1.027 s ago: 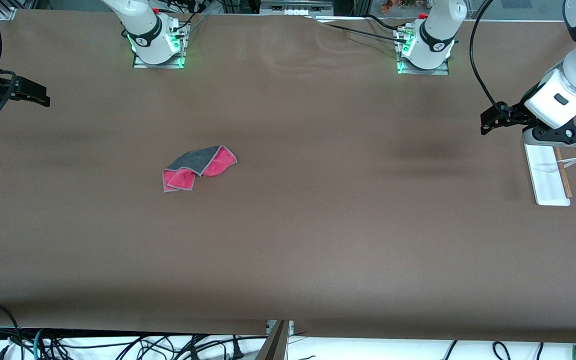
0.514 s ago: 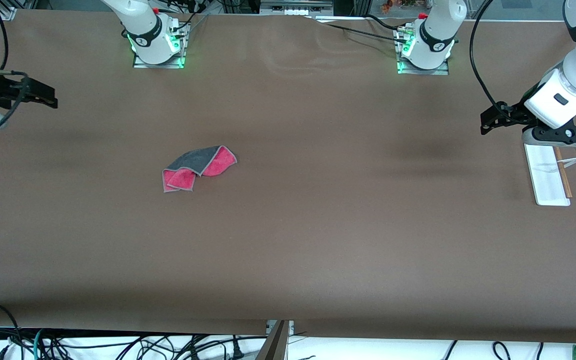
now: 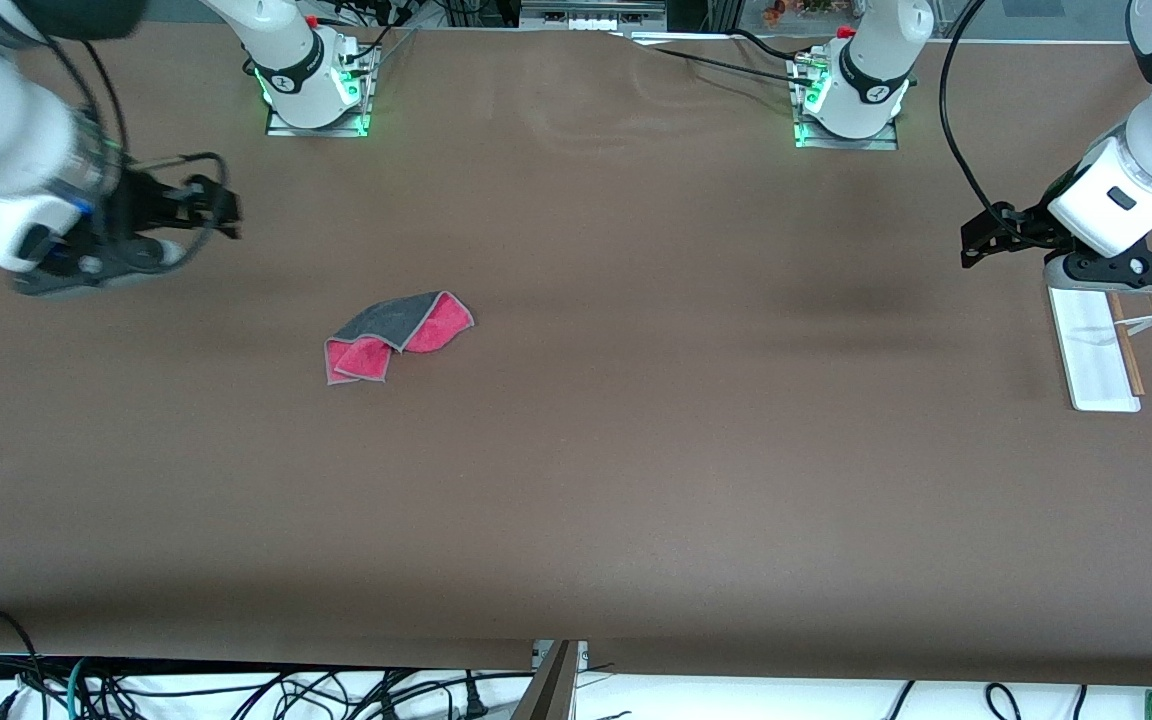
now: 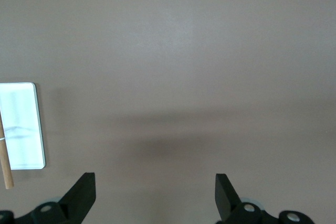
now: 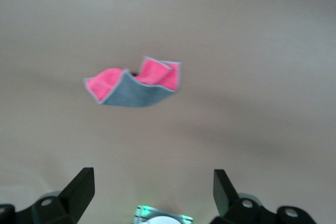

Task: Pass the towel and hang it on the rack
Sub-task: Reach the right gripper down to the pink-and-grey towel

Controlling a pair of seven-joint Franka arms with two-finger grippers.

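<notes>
Swung right gripper [image 3: 221, 205], released, toward towel [image 3: 398, 335]; pickup likely next. Left gripper [image 3: 976, 240] released, waiting by rack [image 3: 1096, 350].

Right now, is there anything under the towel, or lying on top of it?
Nothing lies on the towel. It sits folded on the bare table, grey face over pink. What the folds cover cannot be seen. Both grippers are away from it.

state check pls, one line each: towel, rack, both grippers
towel: crumpled and folded over on the table, pink and grey faces both showing, not held.
rack: at the left arm's end of the table, rods bare, no towel on it.
right gripper: open, empty, in the air toward the right arm's end, short of the towel.
left gripper: open, empty, waiting beside the rack.
</notes>
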